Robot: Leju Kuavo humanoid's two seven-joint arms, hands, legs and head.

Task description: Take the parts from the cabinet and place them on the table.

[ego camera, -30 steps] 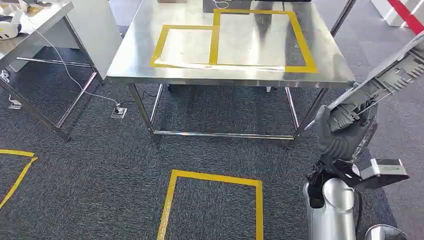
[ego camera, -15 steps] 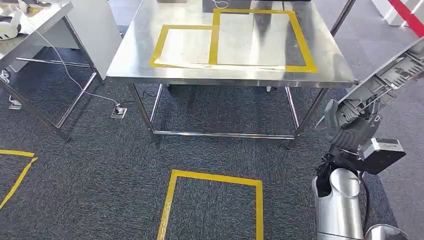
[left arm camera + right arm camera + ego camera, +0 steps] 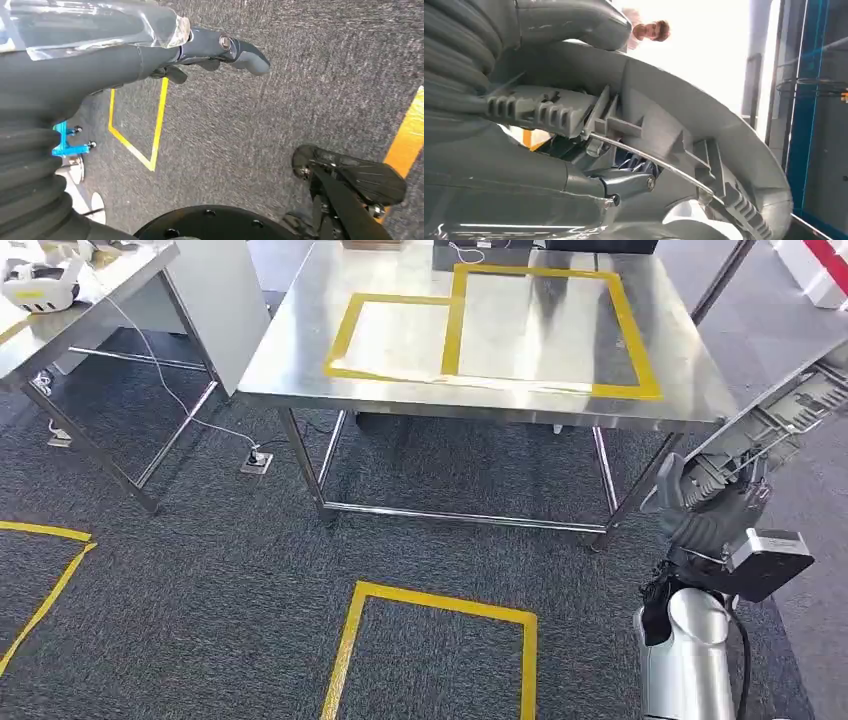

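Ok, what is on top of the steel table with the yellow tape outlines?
The steel table carries two yellow tape rectangles, both bare inside. At its far edge sit dark objects with a white cable, cut off by the frame. The grey part in the right hand is not yet over it.

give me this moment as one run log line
right hand: grips grey plastic part | left hand: holds nothing, over carpet | steel table: ahead, yellow tape frames bare | part not yet placed

Two steel tables: one centre point(image 3: 300, 380), one far left point(image 3: 20, 340). One grey part point(image 3: 775, 415). One white headset point(image 3: 35, 282). One floor socket point(image 3: 257, 461).
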